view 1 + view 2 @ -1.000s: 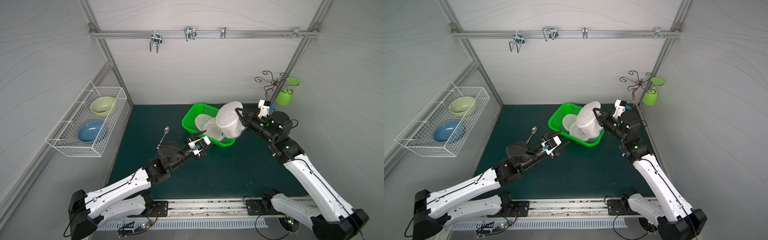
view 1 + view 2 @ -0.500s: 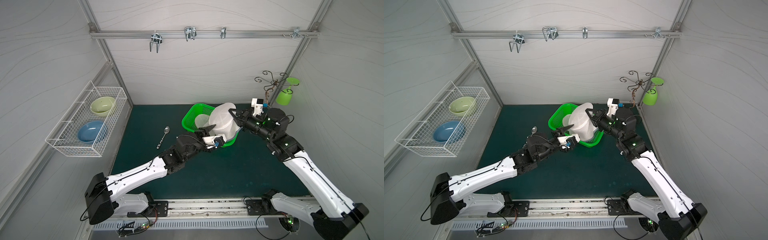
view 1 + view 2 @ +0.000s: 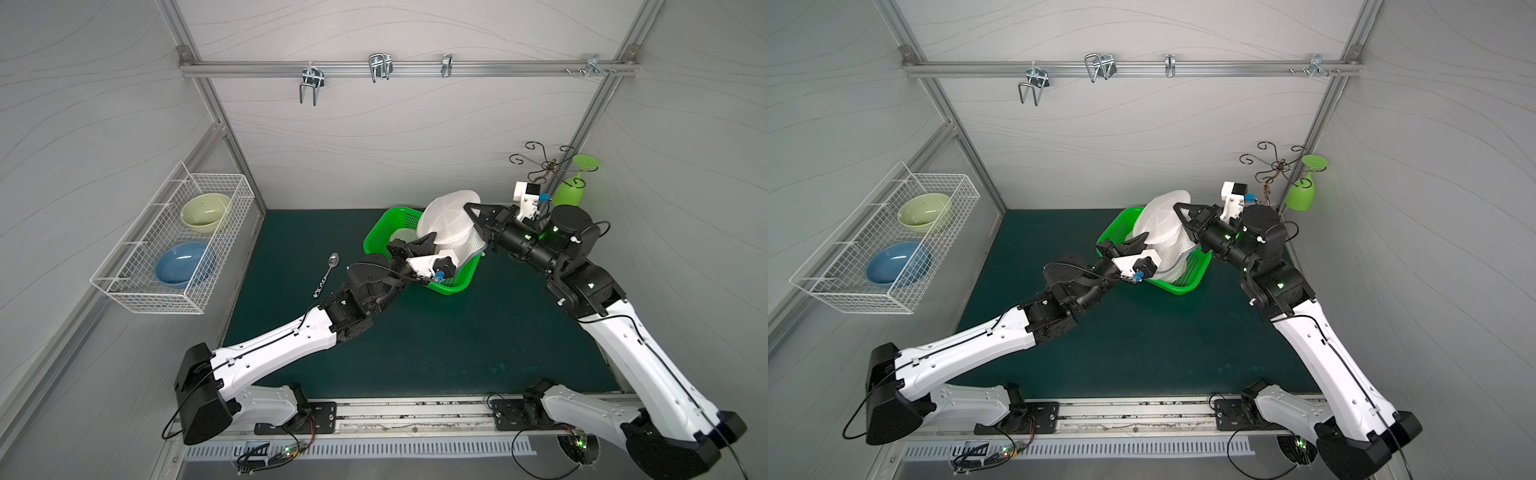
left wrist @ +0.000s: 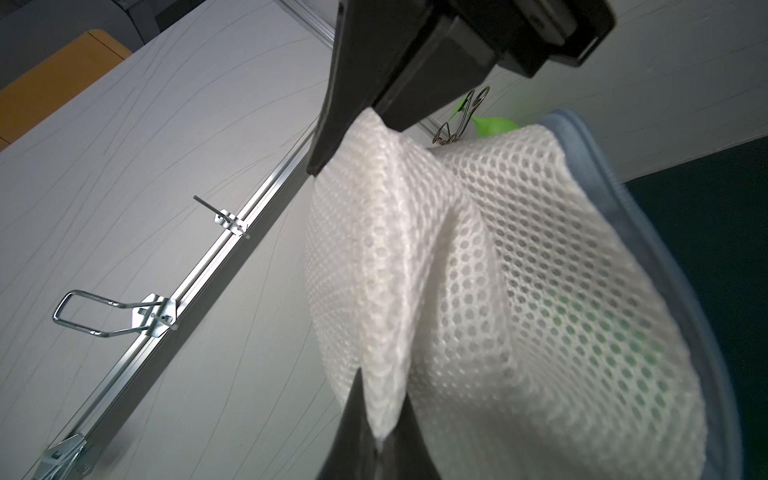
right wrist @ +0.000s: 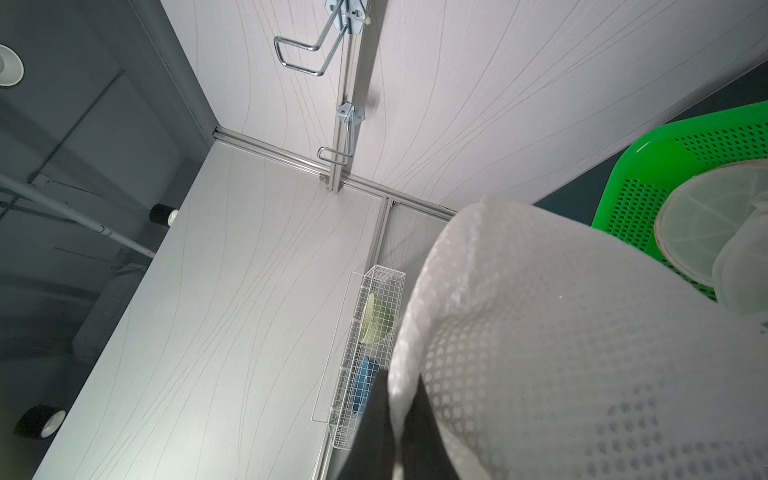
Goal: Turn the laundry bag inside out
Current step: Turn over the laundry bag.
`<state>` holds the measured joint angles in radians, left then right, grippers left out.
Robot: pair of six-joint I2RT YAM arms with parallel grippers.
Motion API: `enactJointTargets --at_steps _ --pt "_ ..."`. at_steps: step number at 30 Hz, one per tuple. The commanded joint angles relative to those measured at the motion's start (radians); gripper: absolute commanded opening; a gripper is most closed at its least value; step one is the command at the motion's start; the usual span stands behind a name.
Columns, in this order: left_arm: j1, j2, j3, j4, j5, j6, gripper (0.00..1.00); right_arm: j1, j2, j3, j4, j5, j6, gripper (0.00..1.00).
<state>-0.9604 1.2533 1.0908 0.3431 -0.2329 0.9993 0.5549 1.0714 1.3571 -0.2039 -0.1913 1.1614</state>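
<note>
Both tools grip the white mesh laundry bag [image 3: 446, 220], held above the green basket [image 3: 376, 239] at the counter's [image 3: 415, 332] 1 o'clock. The left tool [image 4: 382, 399] is pinched together on a fold at the bag's 7 o'clock, and the right tool [image 3: 471, 210] is clamped on its 2 o'clock edge.

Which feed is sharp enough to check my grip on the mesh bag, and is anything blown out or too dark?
Left wrist view: bag weave is blurred where the left gripper pinches it; the fingers are dark silhouettes and the blue edge is soft. Right wrist view: mesh close to the lens is blurred. Both top views: evenly lit, no glare, but the bag is small.
</note>
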Motion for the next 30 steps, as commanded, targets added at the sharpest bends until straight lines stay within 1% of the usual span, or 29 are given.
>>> enactJointTargets --at_steps 1,2,3,5,7,8,10,12,13,16,17,19,21,22,24,26,28,30 --pt "0.005 -0.028 0.089 -0.063 0.005 -0.069 0.0 0.004 0.004 0.048 -0.079 -0.033 -0.106 0.09" --pt "0.011 -0.029 0.102 -0.092 0.001 -0.093 0.0 0.0 0.003 0.059 -0.091 -0.034 -0.136 0.14" --pt "0.023 -0.028 0.118 -0.127 -0.006 -0.132 0.0 -0.004 0.001 0.068 -0.104 -0.035 -0.177 0.22" --pt "0.065 -0.036 0.146 -0.202 0.012 -0.241 0.0 -0.025 -0.007 0.076 -0.124 -0.053 -0.272 0.4" --pt "0.134 -0.049 0.176 -0.293 0.055 -0.387 0.0 -0.054 -0.029 0.07 -0.155 -0.071 -0.385 0.51" --pt "0.166 -0.057 0.182 -0.326 0.074 -0.447 0.0 -0.069 -0.047 0.062 -0.175 -0.069 -0.448 0.55" --pt "0.207 -0.074 0.188 -0.376 0.099 -0.516 0.0 -0.085 -0.093 0.033 -0.195 -0.06 -0.6 0.61" --pt "0.23 -0.087 0.195 -0.429 0.101 -0.562 0.0 -0.084 -0.149 -0.022 -0.184 -0.062 -0.76 0.65" --pt "0.237 -0.093 0.196 -0.453 0.101 -0.577 0.0 -0.083 -0.185 -0.062 -0.161 -0.094 -0.849 0.67" --pt "0.243 -0.112 0.188 -0.493 0.086 -0.608 0.0 -0.062 -0.267 -0.21 -0.062 -0.227 -1.077 0.68" --pt "0.244 -0.118 0.179 -0.495 0.084 -0.617 0.0 -0.043 -0.282 -0.253 -0.036 -0.244 -1.144 0.69" --pt "0.244 -0.13 0.161 -0.49 0.083 -0.633 0.0 0.008 -0.278 -0.311 -0.002 -0.23 -1.254 0.7" --pt "0.244 -0.136 0.148 -0.492 0.084 -0.643 0.0 0.064 -0.238 -0.331 0.011 -0.212 -1.371 0.71" --pt "0.244 -0.14 0.144 -0.493 0.085 -0.648 0.0 0.089 -0.209 -0.337 0.028 -0.181 -1.416 0.71" --pt "0.244 -0.144 0.138 -0.492 0.086 -0.65 0.0 0.134 -0.154 -0.339 0.068 -0.103 -1.482 0.71" --pt "0.244 -0.15 0.136 -0.499 0.085 -0.648 0.0 0.145 -0.095 -0.339 0.135 -0.031 -1.508 0.68" --pt "0.244 -0.157 0.134 -0.506 0.081 -0.643 0.0 0.146 -0.053 -0.333 0.189 0.023 -1.505 0.61" --pt "0.244 -0.162 0.132 -0.513 0.07 -0.64 0.0 0.147 -0.02 -0.32 0.212 0.016 -1.494 0.55"
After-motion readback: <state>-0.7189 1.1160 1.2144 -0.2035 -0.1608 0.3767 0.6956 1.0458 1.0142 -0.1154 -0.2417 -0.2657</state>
